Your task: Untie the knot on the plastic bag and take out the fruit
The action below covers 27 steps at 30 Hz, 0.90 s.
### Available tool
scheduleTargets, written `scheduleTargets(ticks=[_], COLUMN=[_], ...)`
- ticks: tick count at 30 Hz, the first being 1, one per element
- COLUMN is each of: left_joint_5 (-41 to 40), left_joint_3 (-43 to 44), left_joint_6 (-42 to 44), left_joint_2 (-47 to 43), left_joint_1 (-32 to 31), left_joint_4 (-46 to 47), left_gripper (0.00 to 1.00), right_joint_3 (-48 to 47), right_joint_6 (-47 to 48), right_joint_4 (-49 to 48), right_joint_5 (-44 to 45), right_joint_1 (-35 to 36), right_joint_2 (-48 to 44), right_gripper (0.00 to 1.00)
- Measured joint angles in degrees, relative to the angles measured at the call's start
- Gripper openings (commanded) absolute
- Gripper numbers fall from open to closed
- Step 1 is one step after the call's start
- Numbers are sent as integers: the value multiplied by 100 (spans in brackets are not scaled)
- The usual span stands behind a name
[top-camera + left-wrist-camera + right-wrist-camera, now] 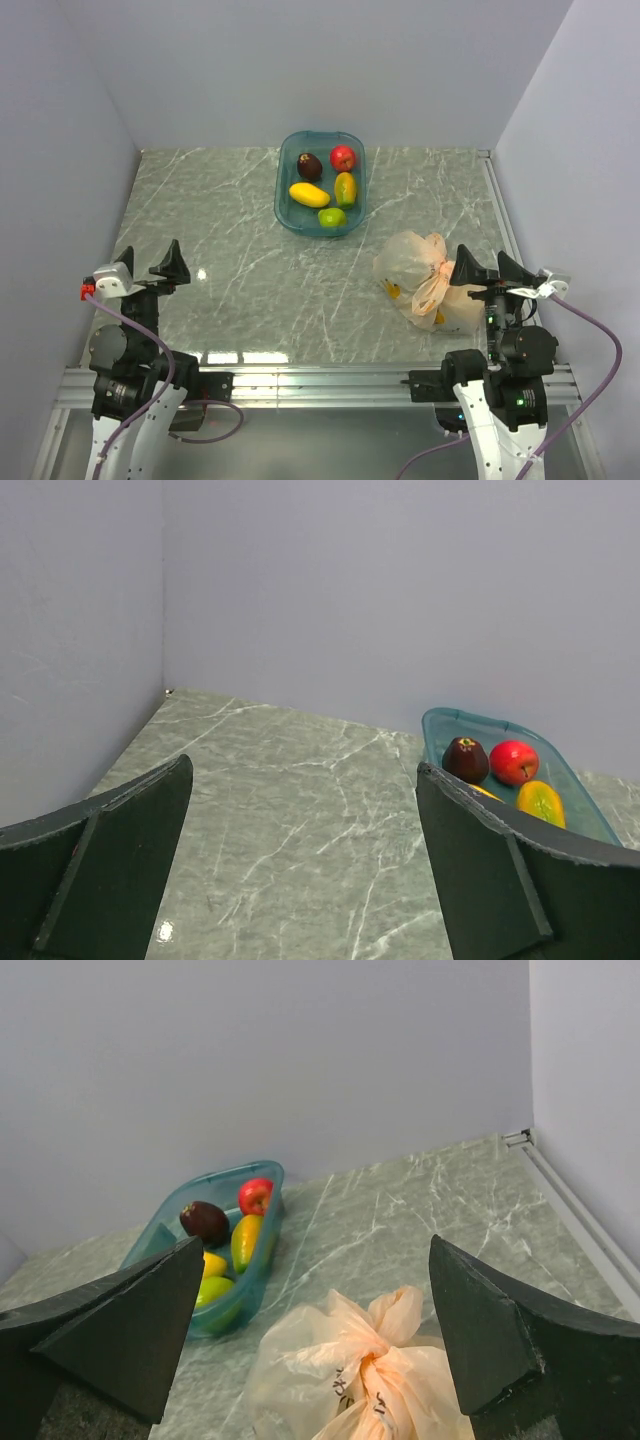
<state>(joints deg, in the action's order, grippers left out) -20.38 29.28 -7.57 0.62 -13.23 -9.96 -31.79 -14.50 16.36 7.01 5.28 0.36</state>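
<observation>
The plastic bag [415, 262] lies on the table at the right, thin, crinkly and pale peach-orange. Its knot [437, 270] is a twisted bunch of the handle loops on top of the bag [300, 1370], and the knot [375, 1365] shows low in the right wrist view. Yellow fruit [393, 290] shows dimly through the plastic; the rest of the contents are hidden. My right gripper [487, 268] [316, 1248] is open just near-right of the bag, not touching it. My left gripper [150, 262] [305, 770] stands open and holds nothing at the table's left.
A blue tub [283, 190] stands at the back centre. In it lie a dark purple fruit [310, 165], a red apple [343, 157], a yellow fruit [308, 194], a yellow-orange fruit [345, 188] and a green lime [332, 217]. Walls close in the table on three sides.
</observation>
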Motion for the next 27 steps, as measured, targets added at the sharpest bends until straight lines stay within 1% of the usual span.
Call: scheduleTargets(ticks=[7, 11, 16, 23, 27], left_joint_5=[-151, 107, 144, 337, 621], left_joint_3=[-2, 2, 227, 367, 507], left_joint_6=[-72, -72, -691, -1005, -1082], left_joint_2=[20, 203, 570, 743, 968], left_joint_1=[85, 101, 105, 105, 105], left_joint_4=[74, 31, -396, -599, -669], left_gripper=[99, 99, 99, 99, 99], right_joint_3=[-48, -192, -507, -1176, -1930], right_joint_6=[46, 24, -105, -533, -975], right_joint_4=[153, 297, 573, 1255, 2039], right_joint_5=[-39, 50, 201, 503, 612], right_joint_1=[28, 50, 61, 76, 85], right_joint_2=[0, 0, 149, 1121, 2264], right_gripper=[100, 100, 100, 100, 100])
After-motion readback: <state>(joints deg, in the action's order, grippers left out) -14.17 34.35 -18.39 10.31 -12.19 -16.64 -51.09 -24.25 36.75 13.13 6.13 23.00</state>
